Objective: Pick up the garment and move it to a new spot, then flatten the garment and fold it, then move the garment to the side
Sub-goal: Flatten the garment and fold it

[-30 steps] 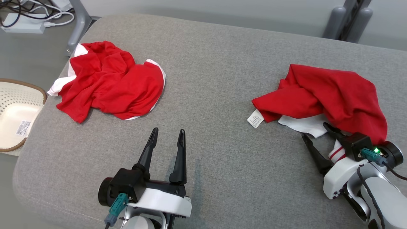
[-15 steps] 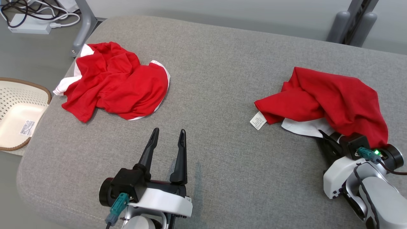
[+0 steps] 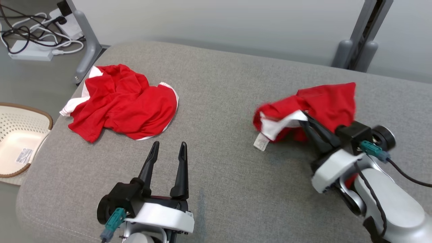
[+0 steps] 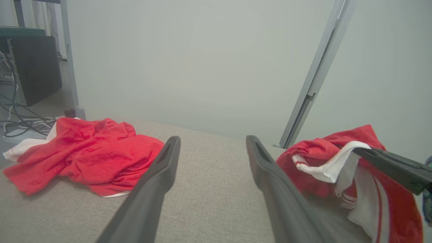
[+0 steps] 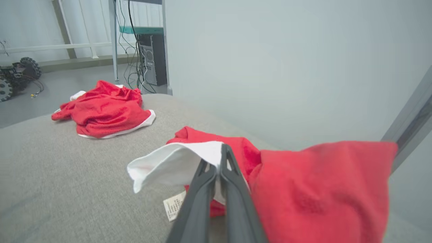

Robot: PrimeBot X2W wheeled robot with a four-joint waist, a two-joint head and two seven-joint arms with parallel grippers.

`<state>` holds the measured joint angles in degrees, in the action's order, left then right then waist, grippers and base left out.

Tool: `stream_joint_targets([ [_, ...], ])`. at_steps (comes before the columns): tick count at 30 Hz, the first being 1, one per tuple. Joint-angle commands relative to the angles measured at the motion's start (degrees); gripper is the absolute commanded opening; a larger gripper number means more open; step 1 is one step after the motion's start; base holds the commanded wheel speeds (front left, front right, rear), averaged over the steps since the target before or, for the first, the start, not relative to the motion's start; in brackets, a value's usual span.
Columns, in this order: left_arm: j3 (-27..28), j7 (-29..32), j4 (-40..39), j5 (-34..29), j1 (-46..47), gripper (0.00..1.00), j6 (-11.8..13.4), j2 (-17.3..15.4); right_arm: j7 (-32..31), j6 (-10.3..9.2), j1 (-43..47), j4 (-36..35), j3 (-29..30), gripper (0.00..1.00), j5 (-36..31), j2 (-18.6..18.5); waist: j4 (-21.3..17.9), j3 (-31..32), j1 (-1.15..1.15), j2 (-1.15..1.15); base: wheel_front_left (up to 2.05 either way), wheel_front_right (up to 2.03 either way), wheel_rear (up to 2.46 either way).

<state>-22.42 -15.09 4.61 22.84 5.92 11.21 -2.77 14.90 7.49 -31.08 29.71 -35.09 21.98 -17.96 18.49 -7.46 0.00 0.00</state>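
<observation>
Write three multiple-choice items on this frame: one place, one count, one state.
1. Where is the basket?
A) off the left edge of the cushion
B) between the garments
C) at the cushion's far right

2. How many red garments are in view?
A) one
B) two
C) three

3. The right gripper is:
A) open above the cloth
B) resting empty on the cushion
C) shut on cloth

Key:
1 A, the head view shows the basket past the cushion's left edge.
2 B, there are the left garment and the right garment.
3 C, its fingers pinch the right garment's white edge.
</observation>
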Motion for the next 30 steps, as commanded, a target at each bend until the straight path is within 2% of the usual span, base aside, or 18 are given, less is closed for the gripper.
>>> stream_joint_targets([
  [1, 0.5, -0.1, -0.1, 0.8, -1.0, 1.00, -0.5, -0.2, 0.4, 0.01, -1.3, -2.1, -0.8, 0.00, 1.0, 0.2, -0.3, 1.1, 0.00, 0.00, 0.00, 0.00, 0.00],
  [7, 1.5, -0.1, -0.6, 1.5, -1.8, 1.00, -0.9, -0.2, -1.3, 0.01, -7.1, -11.4, -3.0, 0.00, 6.1, 0.9, -0.8, 2.6, 0.00, 0.00, 0.00, 0.00, 0.00],
  [11, 2.1, -0.1, -0.6, 1.7, -2.0, 1.00, -0.9, -0.2, -1.9, 0.01, -10.9, -16.3, 0.8, 0.00, 11.4, 2.0, -1.4, 3.4, 0.00, 0.00, 0.00, 0.00, 0.00],
  [14, 2.5, -0.1, -0.8, 1.6, -2.6, 1.00, -0.8, -0.2, -3.0, 0.01, -11.4, -17.3, 5.7, 0.00, 14.0, 2.1, -2.0, 3.6, 0.00, 0.00, 0.00, 0.00, 0.00],
  [19, 2.7, -0.1, -1.4, 1.4, -2.6, 1.00, -0.7, -0.2, -3.3, 0.01, -8.6, -16.5, 12.7, 0.00, 14.5, 0.0, -3.1, 3.0, 0.00, 0.00, 0.00, 0.00, 0.00],
  [25, 2.2, -0.1, -1.8, 0.8, -1.2, 1.00, -0.2, -0.2, -3.1, 0.01, -2.0, -11.9, 26.0, 0.00, 16.4, -5.7, -5.5, 0.9, 0.00, 0.00, 0.00, 0.00, 0.00],
  [30, 1.8, -0.1, -1.8, 0.7, 0.2, 1.00, 0.3, -0.2, -4.9, 0.02, 4.0, -5.9, 33.4, 0.00, 16.8, -10.1, -7.8, -0.9, 0.00, 0.00, 0.00, 0.00, 0.00],
])
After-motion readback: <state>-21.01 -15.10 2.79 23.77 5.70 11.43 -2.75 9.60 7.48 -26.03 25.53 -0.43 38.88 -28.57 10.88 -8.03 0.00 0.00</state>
